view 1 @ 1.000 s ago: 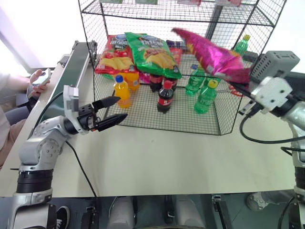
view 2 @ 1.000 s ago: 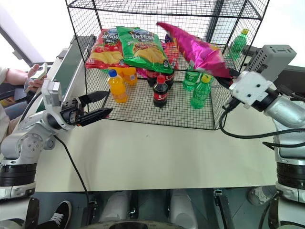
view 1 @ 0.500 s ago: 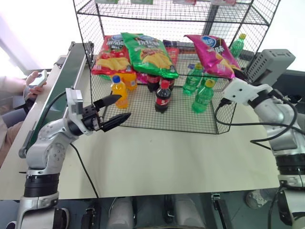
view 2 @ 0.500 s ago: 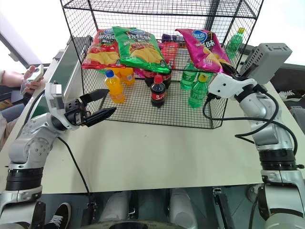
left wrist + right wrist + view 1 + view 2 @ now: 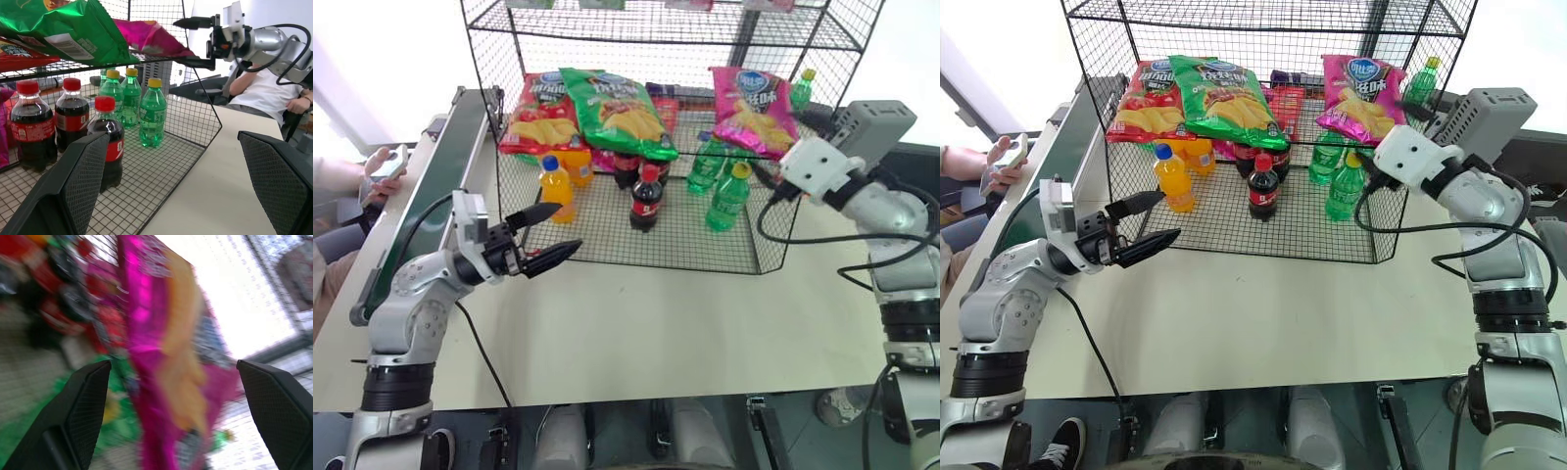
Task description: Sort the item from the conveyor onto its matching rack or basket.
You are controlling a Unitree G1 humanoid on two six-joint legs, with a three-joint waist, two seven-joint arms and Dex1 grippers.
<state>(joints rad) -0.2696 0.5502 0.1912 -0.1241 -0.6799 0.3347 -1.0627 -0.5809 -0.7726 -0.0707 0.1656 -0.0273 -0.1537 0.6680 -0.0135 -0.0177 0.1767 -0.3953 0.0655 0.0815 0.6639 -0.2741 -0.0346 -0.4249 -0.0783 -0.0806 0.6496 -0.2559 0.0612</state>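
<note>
bare tabletop (image 5: 636, 323) before rack (image 5: 759, 211), lower tier crowded by bottles (image 5: 644, 199)

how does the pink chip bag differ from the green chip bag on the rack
The pink chip bag is magenta and lies at the right end of the rack's chip shelf, by itself. The green chip bag is green, lies toward the left and overlaps the red chip bag. Both are crinkly crisp bags lying face up, above the bottles.

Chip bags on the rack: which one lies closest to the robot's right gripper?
The pink bag, at the right end of the shelf, right beside the open right gripper. The green bag and red bag lie further left.
</note>
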